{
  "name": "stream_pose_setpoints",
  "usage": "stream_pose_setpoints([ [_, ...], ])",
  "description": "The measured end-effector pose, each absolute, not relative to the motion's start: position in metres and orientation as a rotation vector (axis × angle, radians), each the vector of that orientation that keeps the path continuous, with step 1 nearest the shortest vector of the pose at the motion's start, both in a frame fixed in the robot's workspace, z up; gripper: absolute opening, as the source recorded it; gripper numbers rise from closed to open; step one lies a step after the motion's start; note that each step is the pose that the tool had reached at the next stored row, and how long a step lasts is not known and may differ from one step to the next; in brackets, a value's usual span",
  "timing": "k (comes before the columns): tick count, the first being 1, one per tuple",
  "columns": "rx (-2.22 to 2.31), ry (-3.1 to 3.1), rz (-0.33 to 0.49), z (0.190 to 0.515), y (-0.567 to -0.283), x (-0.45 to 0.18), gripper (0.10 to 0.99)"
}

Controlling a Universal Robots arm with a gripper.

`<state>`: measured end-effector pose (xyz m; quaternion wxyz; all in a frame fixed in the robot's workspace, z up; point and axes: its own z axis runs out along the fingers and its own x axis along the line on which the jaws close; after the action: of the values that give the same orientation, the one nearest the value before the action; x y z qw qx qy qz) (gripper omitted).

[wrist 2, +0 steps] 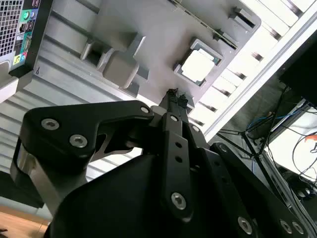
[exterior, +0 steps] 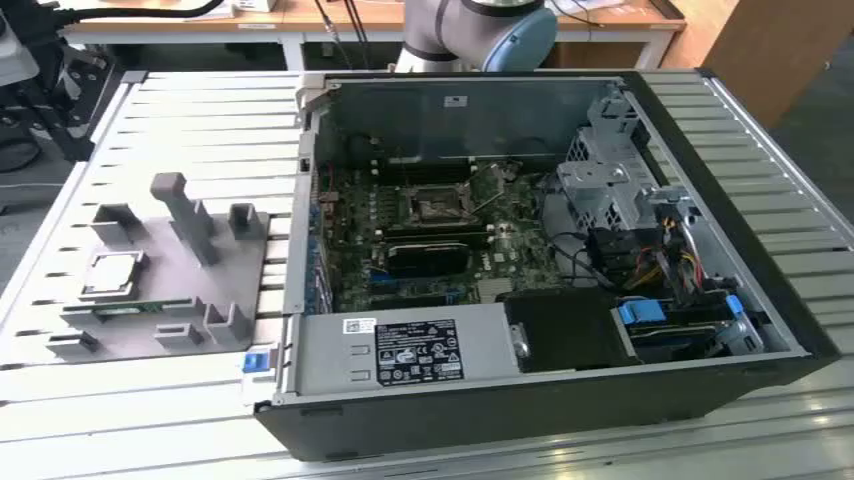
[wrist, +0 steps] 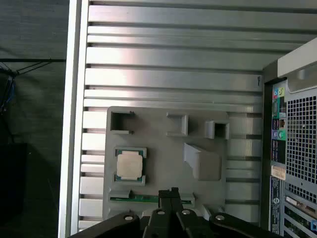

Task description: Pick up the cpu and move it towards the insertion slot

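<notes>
The gripper point(wrist: 171, 191) is closed on nothing near the cpu point(exterior: 111, 272), which lies flat in the grey fixture point(exterior: 167, 285) at the exterior view's left, well apart from the insertion slot point(exterior: 437, 207); a good pick probably needs the fingers opened and squared to the chip's edges.

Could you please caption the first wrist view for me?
Black gripper above grey plastic fixture; square silver-topped cpu in its recess.

Arm point(exterior: 474, 30) cut by exterior view's top edge; memory stick point(wrist: 131, 199) partly behind end effector point(wrist: 169, 190).
</notes>
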<state>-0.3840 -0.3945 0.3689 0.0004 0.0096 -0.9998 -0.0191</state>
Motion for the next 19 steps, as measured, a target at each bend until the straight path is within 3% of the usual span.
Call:
stream_pose_setpoints([
  [19, 0.030, -3.140, -0.060, 0.3680, -0.3945, -0.3920, 0.106],
])
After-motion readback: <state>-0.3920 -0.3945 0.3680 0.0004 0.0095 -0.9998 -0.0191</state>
